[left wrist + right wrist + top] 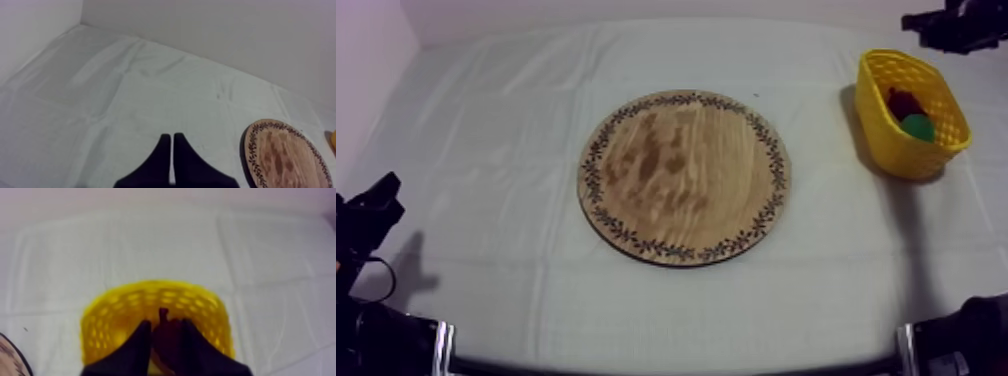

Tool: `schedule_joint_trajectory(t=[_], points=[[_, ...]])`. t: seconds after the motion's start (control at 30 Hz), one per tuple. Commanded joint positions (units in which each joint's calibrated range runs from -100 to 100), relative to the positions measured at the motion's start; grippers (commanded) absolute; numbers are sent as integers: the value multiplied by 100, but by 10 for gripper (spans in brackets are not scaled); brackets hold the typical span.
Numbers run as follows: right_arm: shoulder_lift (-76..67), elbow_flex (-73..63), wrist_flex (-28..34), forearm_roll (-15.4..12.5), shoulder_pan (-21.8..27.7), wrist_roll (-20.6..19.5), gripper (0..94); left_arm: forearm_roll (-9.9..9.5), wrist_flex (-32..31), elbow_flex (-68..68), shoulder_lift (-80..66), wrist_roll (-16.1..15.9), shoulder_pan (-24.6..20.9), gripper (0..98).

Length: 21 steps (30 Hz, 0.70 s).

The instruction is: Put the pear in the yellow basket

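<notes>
Grey-white cloth (486, 130), board (684, 177), pear (918, 127) in basket (881, 125)

You're looking at a table (466, 120) taking up nearly the whole scene. A grey-white cloth (536, 290) is lying over it, with fold lines and soft creases running across. Beyond the table's far edge a plain pale back wall (636, 8) is rising. Along the table's left edge a side wall (366, 50) is standing, just as pale. It's meeting the back wall in a corner (81, 15) right behind the table's far left end. Both walls are taking on a faint lilac tint. Light is falling soft and even over the table, throwing only weak shadows. Along the table's near edge a dark strip (666, 370) is showing below the cloth.
</notes>
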Motion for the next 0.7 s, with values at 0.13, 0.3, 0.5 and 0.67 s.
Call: schedule_joint_trajectory(t=[0.13,0.3,0.5,0.67], points=[[-1717,919,-813,42,-133,-198,23,0,-1,0,0,1,0,1],[-3032,2342,-1615,-127,-153,-133,9,0,-1,0,0,1,0,1],[-5057,4588,-2595,-731,-316,414,7,0,-1,0,0,1,0,1],[-6524,6068,-3019,-869,-540,366,7,0,-1,0,0,1,0,1]])
